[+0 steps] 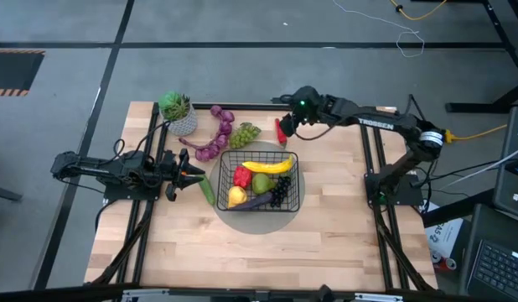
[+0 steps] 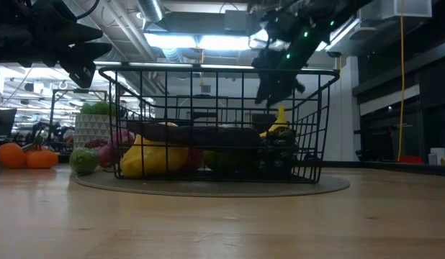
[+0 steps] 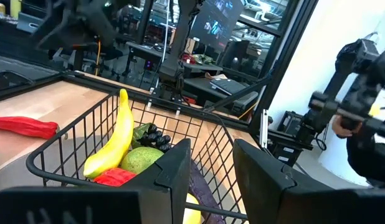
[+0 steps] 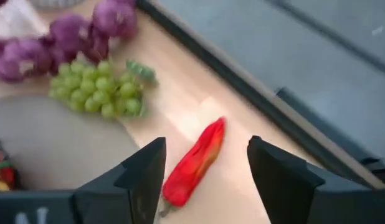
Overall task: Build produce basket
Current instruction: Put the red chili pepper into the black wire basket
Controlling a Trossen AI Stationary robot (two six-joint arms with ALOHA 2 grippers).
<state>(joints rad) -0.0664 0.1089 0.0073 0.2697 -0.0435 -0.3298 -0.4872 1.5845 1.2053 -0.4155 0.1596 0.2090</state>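
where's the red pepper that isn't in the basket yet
In the high view the red pepper lies on the table's far side, behind the basket, right of the green grapes, under the right gripper's open fingers.

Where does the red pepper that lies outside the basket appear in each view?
High view: red pepper on the table behind the basket, under the right gripper.
Low view: not visible.
Left wrist view: at the left edge, beyond the basket.
Right wrist view: between the open fingers.
Shared landmark: the green grapes.

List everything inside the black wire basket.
The black wire-mesh basket holds a yellow banana, red pepper, green pear, black grapes, purple aubergine, yellow-orange fruit. Anything beneath them is covered.
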